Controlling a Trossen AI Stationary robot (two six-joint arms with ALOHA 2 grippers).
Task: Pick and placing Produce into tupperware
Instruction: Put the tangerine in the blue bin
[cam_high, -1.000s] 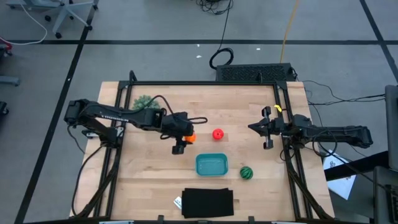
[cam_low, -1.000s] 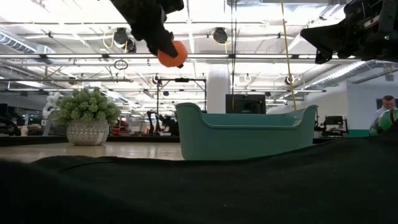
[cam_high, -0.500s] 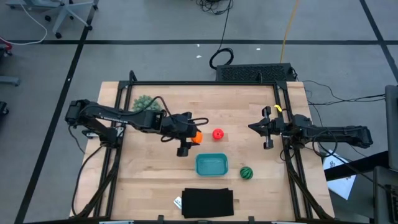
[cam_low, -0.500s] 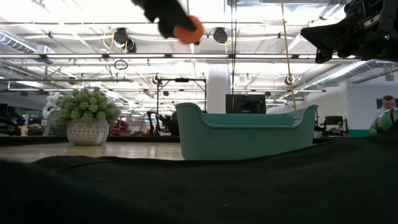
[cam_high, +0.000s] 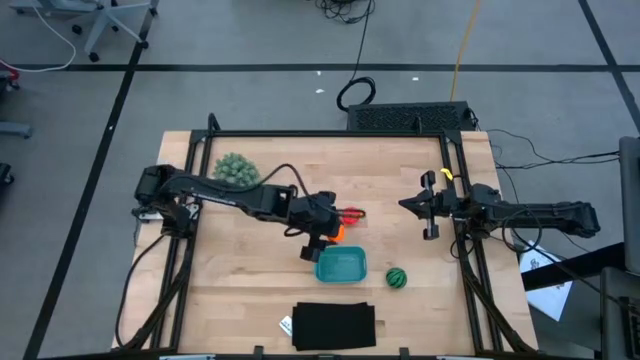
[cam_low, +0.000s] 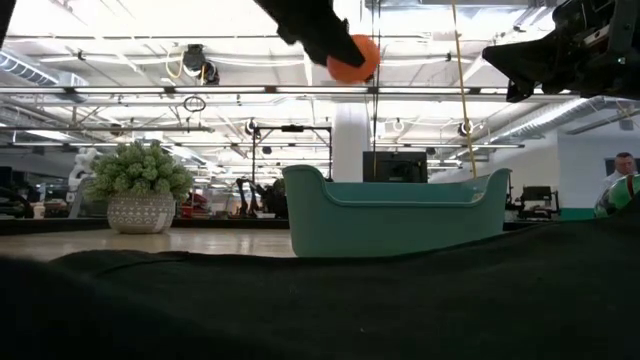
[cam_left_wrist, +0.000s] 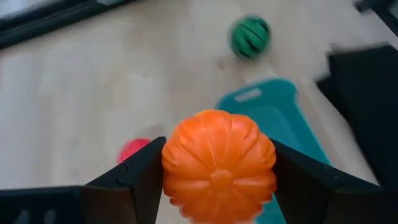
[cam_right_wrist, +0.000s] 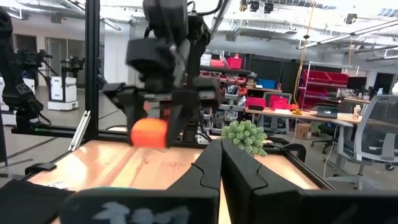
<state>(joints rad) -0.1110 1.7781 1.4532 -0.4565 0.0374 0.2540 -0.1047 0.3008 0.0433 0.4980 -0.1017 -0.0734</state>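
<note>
One orange piece (cam_left_wrist: 219, 168) clamped in left hand (cam_left_wrist: 217, 180) just past tub's far rim.

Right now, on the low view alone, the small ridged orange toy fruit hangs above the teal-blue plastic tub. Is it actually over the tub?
Observer: From above, the orange fruit shows just past the tub's far rim, not over its middle.
Operator: Held by which gripper?
Observer: The left gripper, shut on it; the right gripper waits shut near the table's right edge.
Operator: Anything hidden from me?
Observer: A red round toy piece lies on the table beside the left gripper.
</note>
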